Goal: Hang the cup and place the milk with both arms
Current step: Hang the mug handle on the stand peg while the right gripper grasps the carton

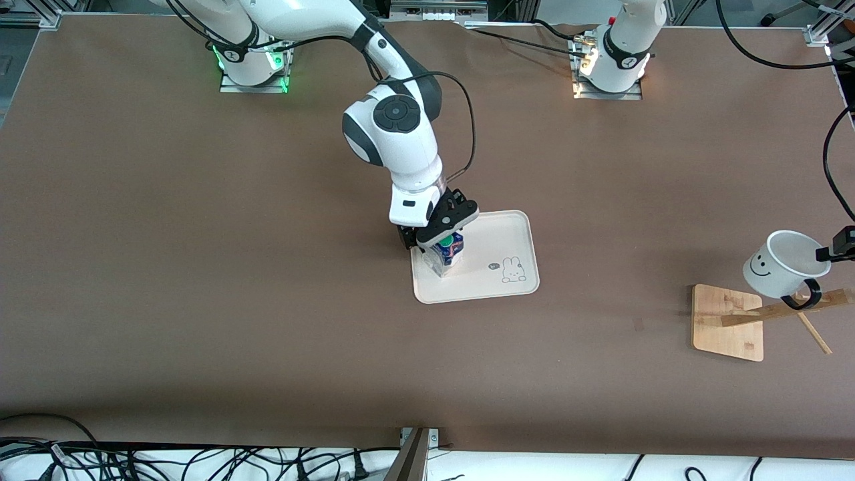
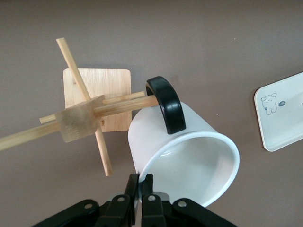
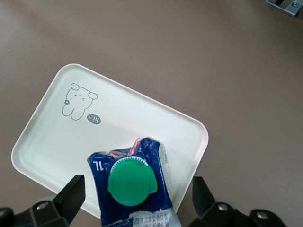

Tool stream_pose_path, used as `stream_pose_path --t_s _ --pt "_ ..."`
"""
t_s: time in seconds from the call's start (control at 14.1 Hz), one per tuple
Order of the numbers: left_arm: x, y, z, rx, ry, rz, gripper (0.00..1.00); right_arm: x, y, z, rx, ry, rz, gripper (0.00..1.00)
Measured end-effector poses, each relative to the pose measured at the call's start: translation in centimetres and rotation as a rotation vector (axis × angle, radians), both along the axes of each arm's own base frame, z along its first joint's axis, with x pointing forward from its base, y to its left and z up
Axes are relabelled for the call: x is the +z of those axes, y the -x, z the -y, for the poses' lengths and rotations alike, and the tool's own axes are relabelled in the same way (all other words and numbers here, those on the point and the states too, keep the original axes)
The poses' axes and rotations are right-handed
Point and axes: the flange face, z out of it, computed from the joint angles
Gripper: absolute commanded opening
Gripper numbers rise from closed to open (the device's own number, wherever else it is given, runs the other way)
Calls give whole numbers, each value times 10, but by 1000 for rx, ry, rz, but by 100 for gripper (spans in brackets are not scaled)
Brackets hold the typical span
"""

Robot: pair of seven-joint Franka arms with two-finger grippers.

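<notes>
Both jobs look nearly done: my right gripper point(image 3: 135, 201) stands wide apart around the milk point(image 1: 448, 252) resting on the tray point(image 1: 514, 227), while my left gripper point(image 2: 140, 182) pinches the cup's point(image 2: 189, 156) rim, handle point(image 2: 166, 101) over the rack's peg point(image 2: 125, 105), release pending.

The small blue-and-white gable-top milk carton point(image 1: 447, 254) stands on the pale rectangular tray point(image 1: 507, 234) mid-bench, while the white smiley mug point(image 1: 778, 267) hangs over the wooden peg rack point(image 1: 728, 321) toward the left arm's end.
</notes>
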Motion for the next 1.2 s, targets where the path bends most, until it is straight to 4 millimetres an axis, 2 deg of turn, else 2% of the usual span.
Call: stream_pose_path --t_s 0.07,0.14,0.21,0.28,0.78,0.85,0.99,1.06,1.2 --pt "-3 1 -6 1 3 -3 6 2 -1 0 -4 -6 3 100" --pt "-6 1 -9 1 5 -6 53 2 -1 0 -7 -13 2 100" --pt "-8 1 -10 0 6 -8 80 3 -2 0 -10 -16 1 100" --pt "-9 1 -9 -2 7 -9 100 3 -2 0 -11 -17 1 100" --pt "-9 0 -7 -7 9 -8 100 -4 -2 0 -11 -12 -4 100" --pt "-7 0 -4 -11 9 -6 100 -5 -2 0 -11 -11 -5 93" --pt "-1 1 4 -11 13 -14 100 -7 -2 0 -11 -9 -7 68" --pt "4 3 8 13 13 -28 100 -8 -2 0 -11 -8 -9 61" --pt "21 8 24 61 10 -53 100 -10 -2 0 -11 -6 -10 53"
